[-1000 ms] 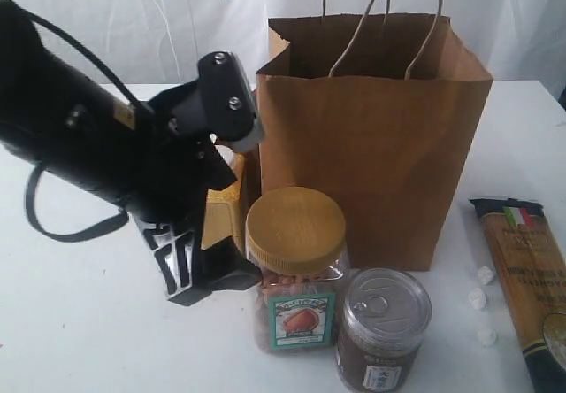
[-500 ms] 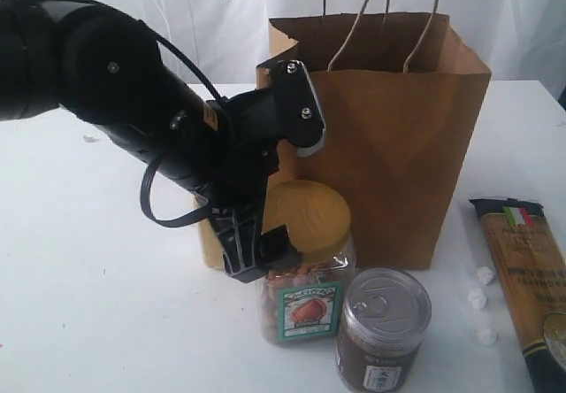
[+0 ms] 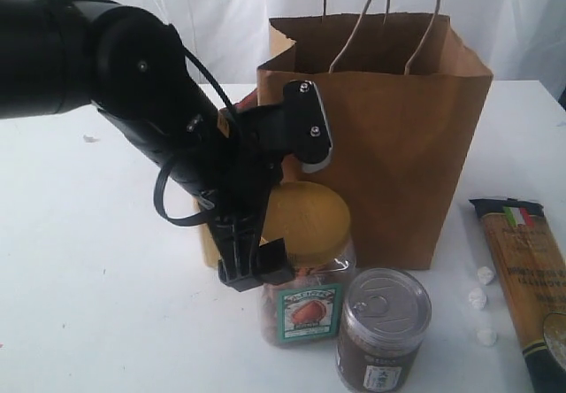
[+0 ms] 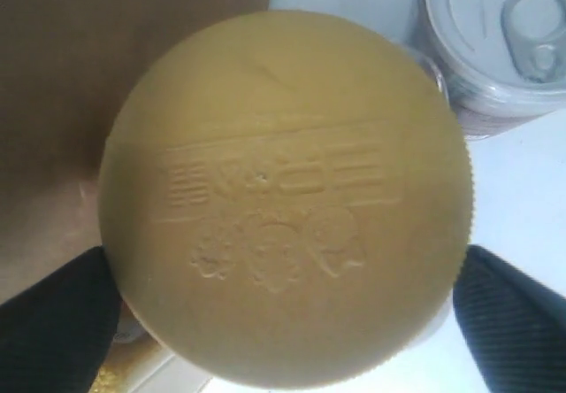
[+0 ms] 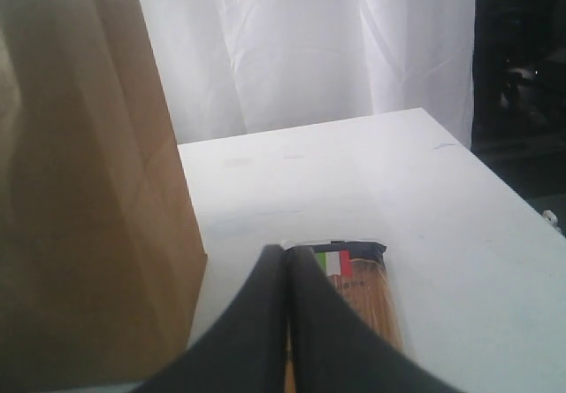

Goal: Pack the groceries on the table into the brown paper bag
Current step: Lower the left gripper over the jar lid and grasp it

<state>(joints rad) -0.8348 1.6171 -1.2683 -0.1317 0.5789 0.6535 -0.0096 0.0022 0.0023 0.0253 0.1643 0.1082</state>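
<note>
- Standing outside the brown paper bag (image 3: 389,145) in the exterior view: clear yellow-lidded jar (image 3: 305,309), pull-tab can (image 3: 382,327) just beside it, long spaghetti packet (image 3: 526,278) well apart on the bench (image 3: 80,304). Bag interior hidden, so nothing countable as packed.
- Hovering at the jar's top: left tool (image 3: 256,265), released.
- Confirming from the left wrist view: fingers (image 4: 53,322) spread either side of the lid (image 4: 283,189), contact impossible to tell; can near, bag wall behind.
- Idling in the right wrist view: right tool (image 5: 287,322) clenched on nothing, spaghetti packet just beyond, bag alongside.
- Judging progress: early, with the jar's grasp, its lift and every visible item left.
</note>
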